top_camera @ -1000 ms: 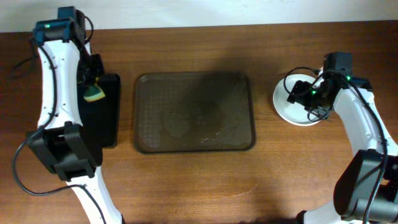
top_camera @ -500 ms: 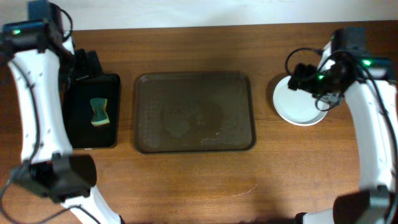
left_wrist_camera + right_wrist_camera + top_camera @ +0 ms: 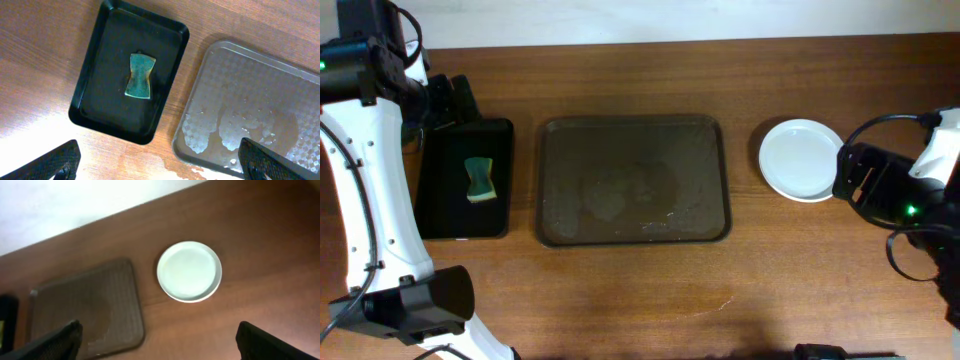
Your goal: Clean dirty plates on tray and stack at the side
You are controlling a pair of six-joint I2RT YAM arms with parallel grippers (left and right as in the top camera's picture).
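Note:
The brown tray [image 3: 633, 150] lies in the middle of the table with nothing on it but wet, foamy patches [image 3: 227, 132]. The white plates [image 3: 802, 160] sit as one round pile on the bare wood to its right, also in the right wrist view as the plates [image 3: 189, 271] beside the tray [image 3: 85, 305]. How many plates are in the pile cannot be told. My left gripper [image 3: 160, 167] hangs open high above the table near the black tray. My right gripper [image 3: 162, 342] is open and empty, well back from the plates.
A glossy black tray [image 3: 445, 200] lies left of the brown tray, with a green and yellow sponge [image 3: 480, 180] in its middle, seen too as the sponge [image 3: 139, 75]. A wet smear marks the wood near the brown tray's corner [image 3: 172, 165]. The right arm [image 3: 895, 195] fills the right edge.
My left gripper opened, left the sponge on the black tray and drew up and back. My right gripper opened wider and pulled away from the plates toward the right edge.

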